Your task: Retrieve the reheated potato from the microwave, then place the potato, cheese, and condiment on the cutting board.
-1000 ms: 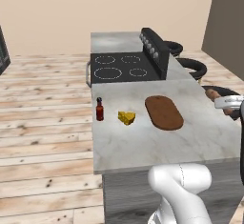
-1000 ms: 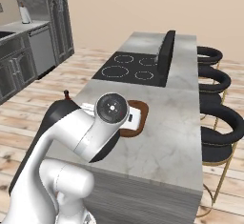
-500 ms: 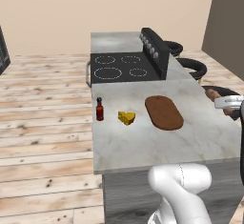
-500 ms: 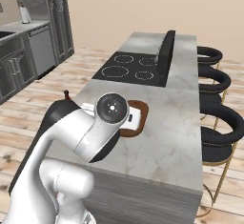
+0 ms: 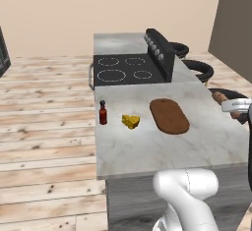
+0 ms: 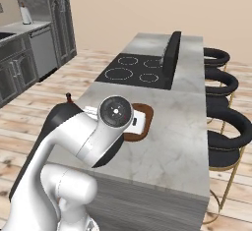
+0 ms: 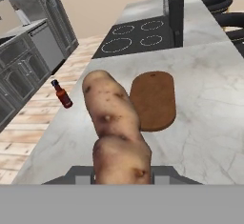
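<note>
One potato [image 7: 116, 132] clamped in end effector [image 7: 121, 173], held above surface [image 7: 209, 118]. Cutting board [image 7: 153, 99] lies ahead at 1 o'clock in hand view, long axis pointing away toward stovetop [image 7: 136, 37]. Condiment [image 7: 62, 94] at 10 o'clock; cheese [image 5: 130, 121] between condiment and board.
</note>
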